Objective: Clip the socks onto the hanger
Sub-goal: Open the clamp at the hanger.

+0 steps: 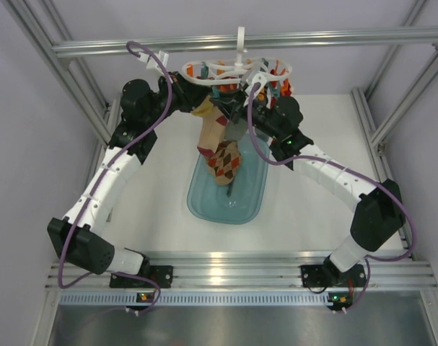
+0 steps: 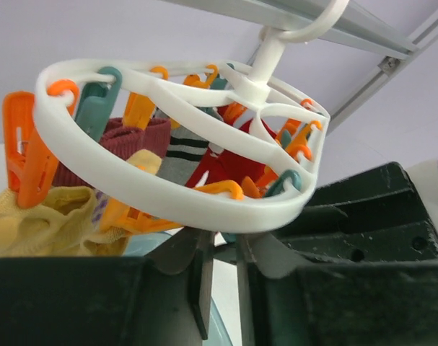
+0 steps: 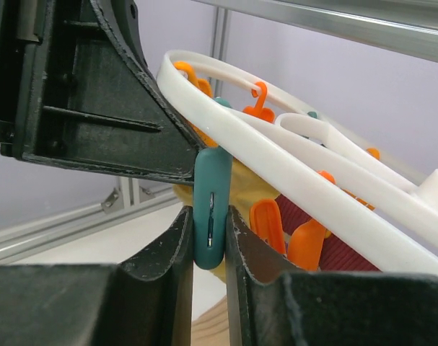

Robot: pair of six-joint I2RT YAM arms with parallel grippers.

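1. The right gripper [image 3: 210, 238] clamps the teal clip [image 3: 209, 209] between its jaws, probably squeezing it open for a sock; the clip hangs from the white hanger [image 3: 276, 162].
2. The left gripper [image 2: 222, 252] sits just under the ring, jaws nearly together; what it pinches, if anything, is hidden.
3. An argyle sock [image 1: 222, 162] lies below the hanger, in the blue tray [image 1: 197, 205].

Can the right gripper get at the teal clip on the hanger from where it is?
Likely yes: the right gripper is closed on both sides of the teal clip, just under the hanger's white ring, with nothing between.
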